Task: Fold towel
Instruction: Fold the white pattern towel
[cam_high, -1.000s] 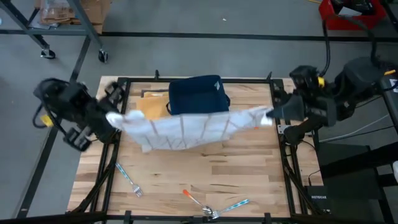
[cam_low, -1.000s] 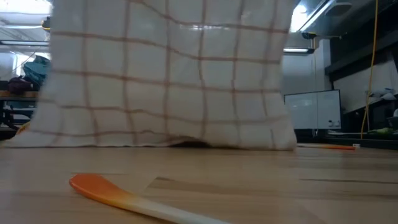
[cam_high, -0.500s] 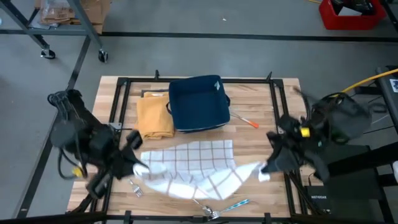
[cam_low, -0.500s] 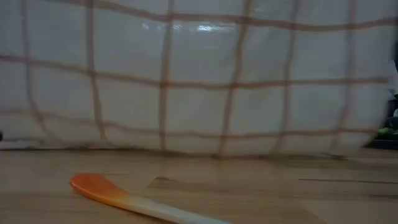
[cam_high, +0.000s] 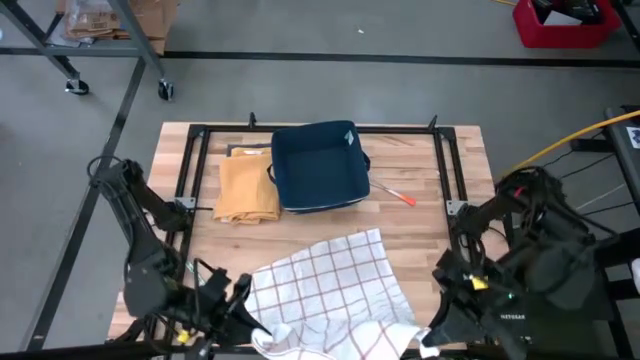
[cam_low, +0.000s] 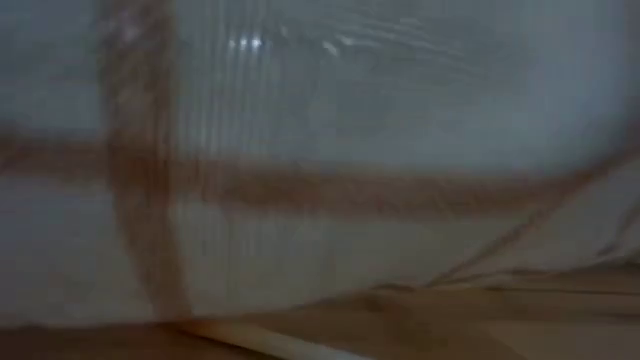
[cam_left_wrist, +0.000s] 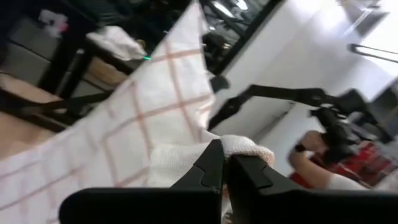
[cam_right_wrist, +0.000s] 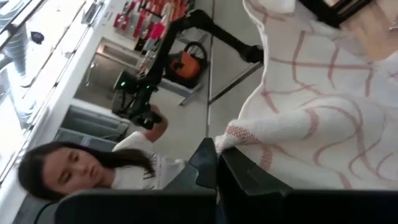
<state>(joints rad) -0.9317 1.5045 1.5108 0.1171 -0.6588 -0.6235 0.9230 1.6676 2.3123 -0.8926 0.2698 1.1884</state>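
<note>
Towel (cam_high: 330, 290) covers table front; bin (cam_high: 318, 165), cloth (cam_high: 248, 188) behind

high view looks straight down on the whole counter (cam_high: 330, 240); low view sits at its surface, filled by the towel (cam_low: 320, 150), also seen from above.
</note>
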